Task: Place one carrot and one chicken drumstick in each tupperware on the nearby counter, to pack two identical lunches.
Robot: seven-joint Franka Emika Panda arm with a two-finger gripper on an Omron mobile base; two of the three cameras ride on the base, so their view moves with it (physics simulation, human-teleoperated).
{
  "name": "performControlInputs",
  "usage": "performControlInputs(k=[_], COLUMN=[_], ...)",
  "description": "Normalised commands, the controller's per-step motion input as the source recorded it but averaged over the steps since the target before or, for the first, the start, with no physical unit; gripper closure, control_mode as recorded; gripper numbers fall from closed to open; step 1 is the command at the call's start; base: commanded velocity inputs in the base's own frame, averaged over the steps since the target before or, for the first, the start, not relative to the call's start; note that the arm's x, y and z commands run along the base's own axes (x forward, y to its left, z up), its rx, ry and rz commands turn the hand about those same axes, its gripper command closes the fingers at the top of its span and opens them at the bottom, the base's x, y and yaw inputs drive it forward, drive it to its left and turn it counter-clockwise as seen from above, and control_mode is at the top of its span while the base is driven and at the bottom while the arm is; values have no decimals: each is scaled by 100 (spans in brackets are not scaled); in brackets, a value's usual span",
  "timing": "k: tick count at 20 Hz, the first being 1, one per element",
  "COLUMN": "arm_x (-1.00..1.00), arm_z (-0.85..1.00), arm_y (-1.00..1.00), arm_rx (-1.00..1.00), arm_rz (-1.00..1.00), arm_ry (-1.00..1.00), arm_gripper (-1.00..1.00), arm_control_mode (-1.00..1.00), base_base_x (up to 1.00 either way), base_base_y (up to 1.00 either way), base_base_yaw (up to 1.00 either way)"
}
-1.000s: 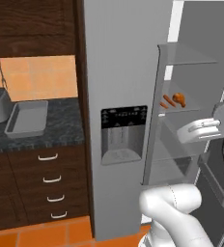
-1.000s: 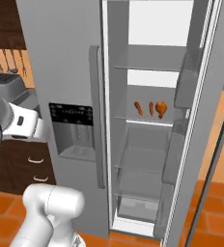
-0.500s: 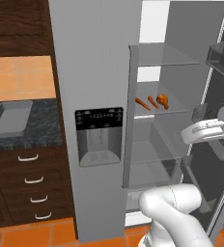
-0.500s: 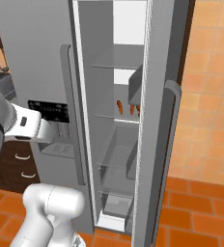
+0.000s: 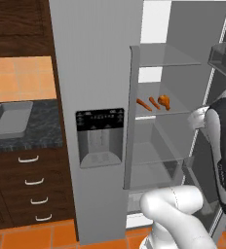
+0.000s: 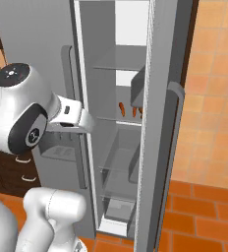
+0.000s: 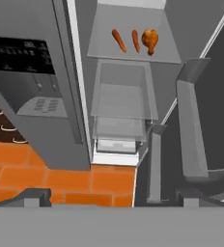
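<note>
1. Grey fridge (image 5: 98, 58), right door open (image 6: 153, 123), glass shelves (image 5: 166, 61) and clear drawers inside.
2. Black dispenser panel (image 5: 99, 119) on the closed door.
3. Orange tile floor (image 7: 46, 169).
4. Dark wood drawers (image 5: 22, 189) with curved silver handles, left of the fridge.
5. Orange tiled wall (image 6: 214, 74) at right; orange backsplash (image 5: 20, 78) under dark upper cabinets (image 5: 17, 26).
</note>
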Motion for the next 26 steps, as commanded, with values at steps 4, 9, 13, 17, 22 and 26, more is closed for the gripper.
performControlInputs(k=[4,9,13,17,22,26], arm_x=[100,100,81,65,94,61], arm_z=[-62,-48,0,0,-10,-9], arm_y=[-1,-45,-62,-20,0,-17], arm_rx=[-13,-1,0,-10,-10,12], arm_rz=[-12,2,22,12,-15,-12], arm_ry=[-2,-8,-4,-3,0,0], arm_gripper=[-100,-100,-100,-100,-100,-100], arm_control_mode=[-100,-100,-100,-100,-100,-100], base_base_x=[0,0,0,0,0,0], base_base_y=[0,0,0,0,0,0], base_base_yaw=[0,0,0,0,0,0])
